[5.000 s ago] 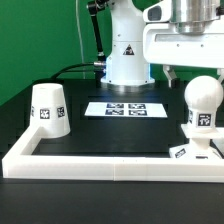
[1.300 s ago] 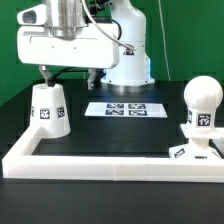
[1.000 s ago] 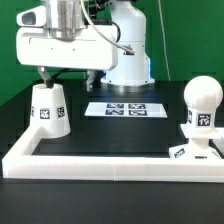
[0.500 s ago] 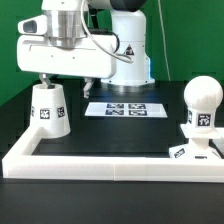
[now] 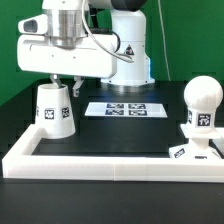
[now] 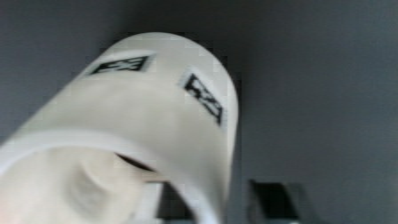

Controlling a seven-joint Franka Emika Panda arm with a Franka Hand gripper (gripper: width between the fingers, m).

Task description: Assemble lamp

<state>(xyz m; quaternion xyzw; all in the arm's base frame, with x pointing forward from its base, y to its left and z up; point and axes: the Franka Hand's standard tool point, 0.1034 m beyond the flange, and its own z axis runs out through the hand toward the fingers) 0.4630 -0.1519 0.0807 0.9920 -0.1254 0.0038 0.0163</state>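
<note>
The white cup-like shade (image 5: pixel 54 108) stands at the exterior view's left, slightly tilted, with tags on its side. My gripper (image 5: pixel 62 82) is right over its top. In the wrist view the shade (image 6: pixel 151 120) fills most of the picture. My gripper (image 6: pixel 222 203) straddles its rim wall, with one dark finger (image 6: pixel 180 205) inside the opening and the other outside, and is closing on the wall. The round-headed bulb (image 5: pixel 201 103) stands upright on the flat square base (image 5: pixel 194 150) at the exterior view's right.
The marker board (image 5: pixel 125 108) lies flat in the middle, in front of the arm's pedestal (image 5: pixel 128 65). The long white border rail (image 5: pixel 110 162) runs along the front and turns back at both ends, close to the shade and the base.
My arm swung from over the bulb to the shade and came down onto it. In the last half second the shade shifted a little toward the exterior view's right and tilted.
</note>
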